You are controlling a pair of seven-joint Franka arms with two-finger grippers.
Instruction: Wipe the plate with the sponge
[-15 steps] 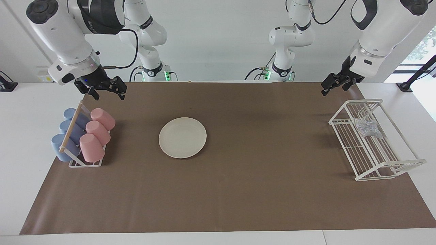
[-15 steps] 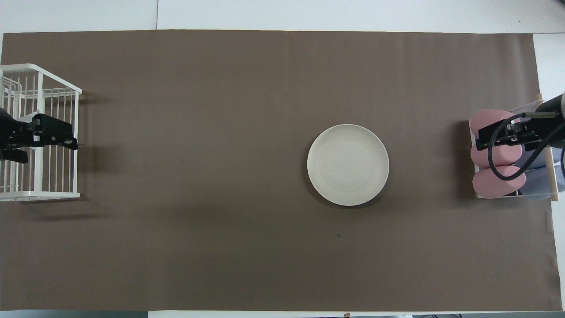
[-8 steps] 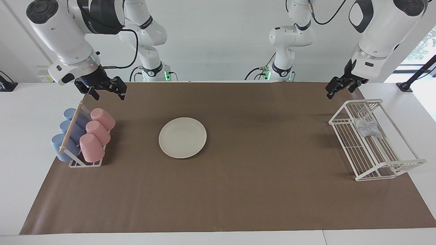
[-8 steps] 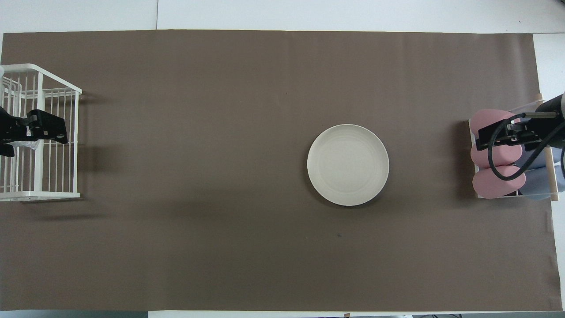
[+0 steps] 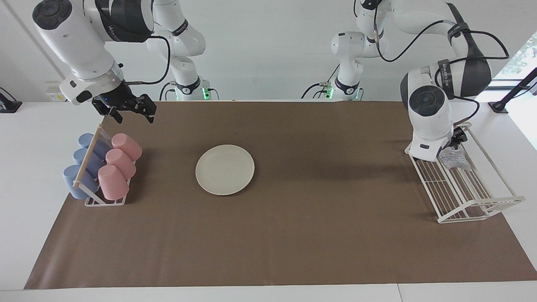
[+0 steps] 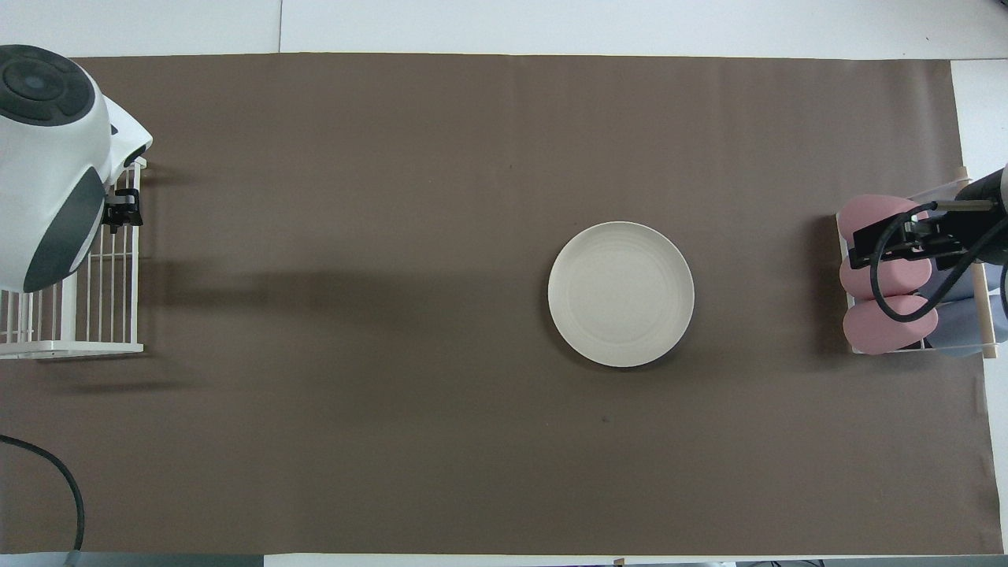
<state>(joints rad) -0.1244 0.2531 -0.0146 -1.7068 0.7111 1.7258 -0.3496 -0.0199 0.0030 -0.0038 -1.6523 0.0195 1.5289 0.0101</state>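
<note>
1. While the right hand (image 5: pixel 129 110) waits spread above the cup rack (image 5: pixel 100 170) at the right arm's edge of the desk (image 5: pixel 25 138), the plate (image 5: pixel 225 169) lies mid-desk.
2. The facing view alone shows the sponge (image 5: pixel 454 158) inside the wire rack (image 5: pixel 461 184) at the left arm's edge.
3. The left hand (image 5: pixel 457 139) is just above the sponge; I cannot tell its grip.
4. Overhead, the left arm covers the sponge.

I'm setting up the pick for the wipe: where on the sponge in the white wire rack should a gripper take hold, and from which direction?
Come from above and pinch the sponge across its narrower width, near its middle. It lies flat on the wire rack, whose rails fence its sides while the top is open. Being soft and wrinkly, it should bunch between the fingers. The left gripper is already down at it.
</note>
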